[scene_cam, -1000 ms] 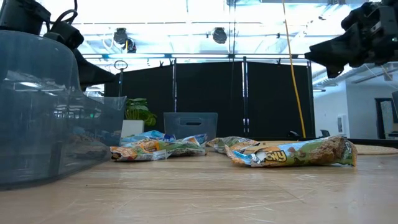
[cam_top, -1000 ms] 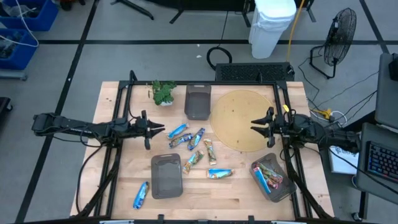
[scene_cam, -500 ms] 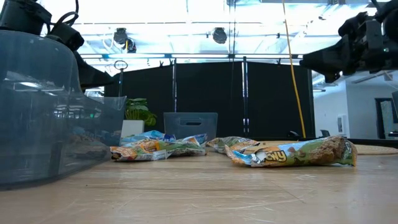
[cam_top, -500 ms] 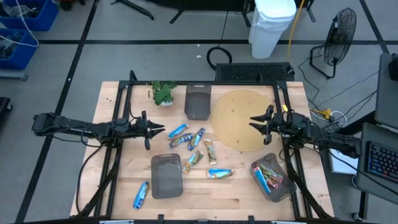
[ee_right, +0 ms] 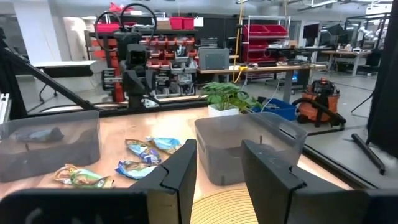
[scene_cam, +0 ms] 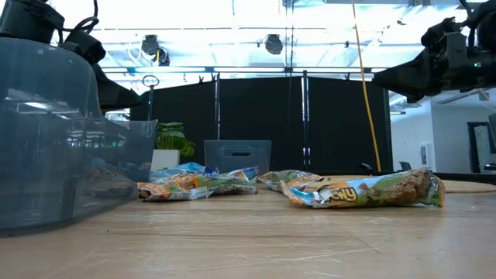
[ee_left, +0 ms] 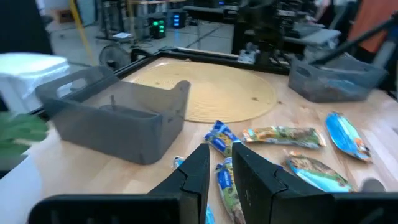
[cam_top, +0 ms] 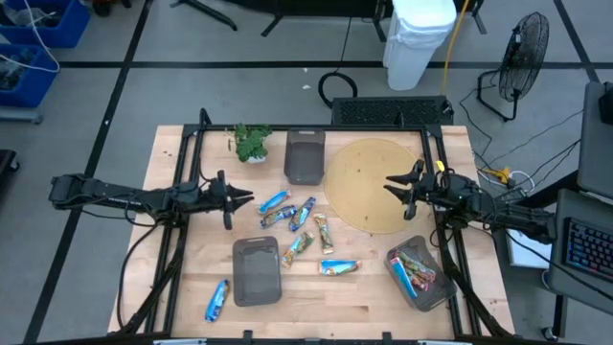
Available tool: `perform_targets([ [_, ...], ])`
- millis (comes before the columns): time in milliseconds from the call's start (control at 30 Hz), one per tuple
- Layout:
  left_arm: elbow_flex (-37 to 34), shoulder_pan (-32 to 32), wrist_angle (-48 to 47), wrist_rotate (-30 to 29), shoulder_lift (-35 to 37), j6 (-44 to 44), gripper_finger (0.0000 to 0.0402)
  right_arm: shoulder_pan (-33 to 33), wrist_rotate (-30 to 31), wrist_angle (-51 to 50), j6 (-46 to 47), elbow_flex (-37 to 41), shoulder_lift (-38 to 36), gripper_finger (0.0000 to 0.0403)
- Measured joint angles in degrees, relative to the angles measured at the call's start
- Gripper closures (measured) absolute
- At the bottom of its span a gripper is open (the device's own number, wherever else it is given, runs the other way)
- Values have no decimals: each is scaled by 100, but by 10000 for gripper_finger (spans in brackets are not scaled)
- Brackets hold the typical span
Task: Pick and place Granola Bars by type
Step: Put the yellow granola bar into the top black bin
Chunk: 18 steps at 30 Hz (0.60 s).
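Several granola bars lie flat mid-table: blue ones [cam_top: 275,201] [cam_top: 305,213], tan-green ones [cam_top: 301,245] [cam_top: 339,267], and a lone blue one [cam_top: 217,299] near the front edge. More bars lie in the right bin [cam_top: 420,273]. My left gripper [cam_top: 247,199] hovers just left of the cluster, open by a narrow gap; its wrist view shows it [ee_left: 221,171] above the bars [ee_left: 283,135]. My right gripper [cam_top: 388,185] [ee_right: 219,168] is open above the round mat [cam_top: 364,206], pointing left, and it is high in the low view [scene_cam: 381,75].
An empty grey bin [cam_top: 305,158] stands at the far side and another [cam_top: 257,271] at the near side, looming large in the low view [scene_cam: 46,139]. A small plant [cam_top: 251,142] sits by the far-left corner. A black frame borders the table.
My right gripper has sunk slightly and turned a little, still over the round mat, staying open. The left arm and the bars have kept still.
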<state>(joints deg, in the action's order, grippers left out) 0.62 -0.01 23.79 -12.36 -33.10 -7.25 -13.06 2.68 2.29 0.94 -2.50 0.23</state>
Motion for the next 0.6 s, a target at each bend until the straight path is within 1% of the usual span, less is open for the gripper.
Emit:
perform_targets([
  [67,0,0,-22,-148,0,-210,327,0,2,-3,-12,0,0,287],
  [133,26,26,-217,-164,0,-442,327,0,4,-3,-13,0,0,287],
  [267,442,249,-1288,-137,-31,-847,327,0,8,-7,-12,4,0,287],
  [367,871,503,-1860,-322,-173,-718,323,0,11,-10,-12,4,0,287],
  [467,1339,740,-2224,-330,-392,-425,303,0,14,-10,-12,4,0,287],
  [600,1817,866,-2664,-247,-792,-441,250,0,17,-7,-12,4,0,287],
])
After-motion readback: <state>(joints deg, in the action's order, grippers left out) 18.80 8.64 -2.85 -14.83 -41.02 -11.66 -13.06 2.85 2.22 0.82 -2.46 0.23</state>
